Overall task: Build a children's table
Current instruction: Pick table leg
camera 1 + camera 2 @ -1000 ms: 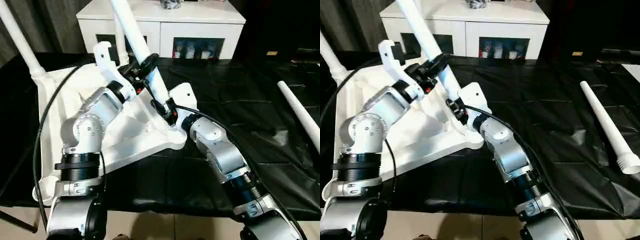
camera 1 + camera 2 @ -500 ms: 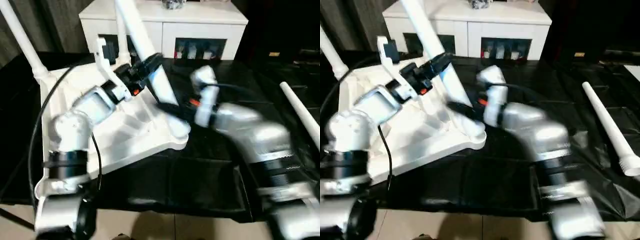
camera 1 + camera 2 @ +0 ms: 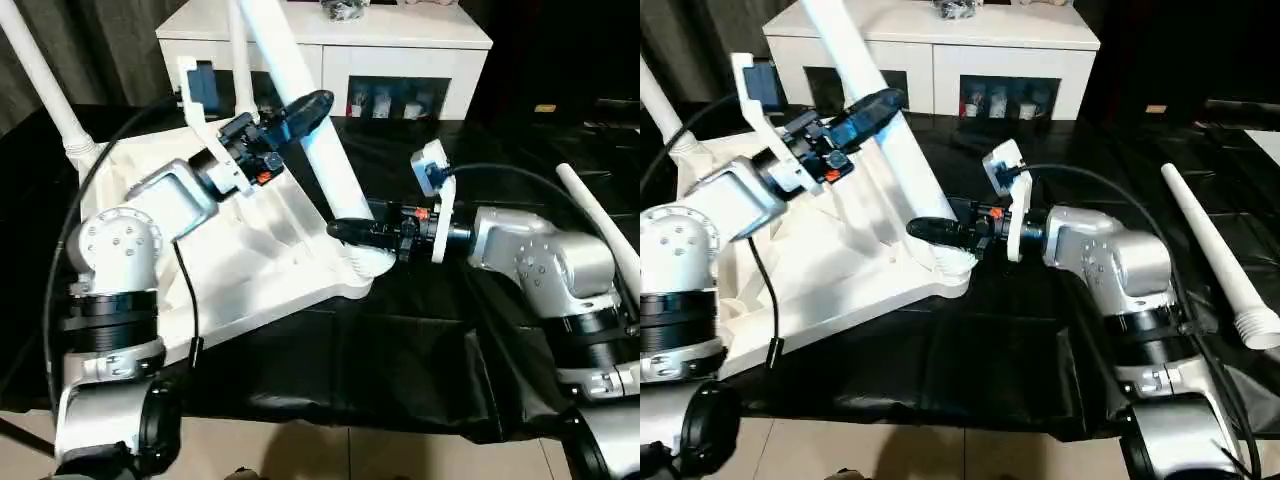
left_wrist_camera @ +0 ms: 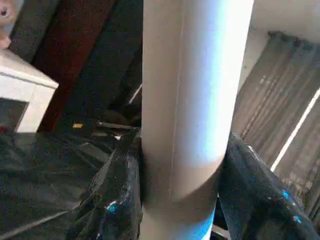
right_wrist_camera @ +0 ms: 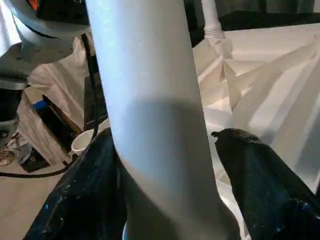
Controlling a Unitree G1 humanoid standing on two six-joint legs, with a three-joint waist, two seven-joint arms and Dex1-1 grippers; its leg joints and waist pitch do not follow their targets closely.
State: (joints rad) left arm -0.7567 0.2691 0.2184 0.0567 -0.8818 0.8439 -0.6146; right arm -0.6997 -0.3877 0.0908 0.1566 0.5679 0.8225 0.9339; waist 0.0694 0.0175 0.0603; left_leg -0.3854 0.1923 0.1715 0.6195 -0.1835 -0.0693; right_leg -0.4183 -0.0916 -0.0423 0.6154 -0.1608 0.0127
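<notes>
White plastic, hollow and stiff: table top (image 3: 250, 270) lying ribbed side up across left and centre of the head view, tilted on the black-covered work table (image 3: 480, 200). One leg (image 3: 305, 120) rising steeply from the corner socket (image 3: 365, 262) at frame centre toward the upper left. Clamped high on that leg by the left gripper (image 3: 300, 110), black fingers (image 4: 125, 200) on either side of the tube. Gripped low, just above the socket, by the right gripper (image 3: 350, 230), fingers (image 5: 250, 165) pressed to both flanks. Another leg (image 3: 40, 80) already standing in the far corner at upper left; a loose leg (image 3: 1215, 250) lying at the right edge. Probably light, smooth and slippery, so best held firmly near the thick end for twisting or pressing home.
</notes>
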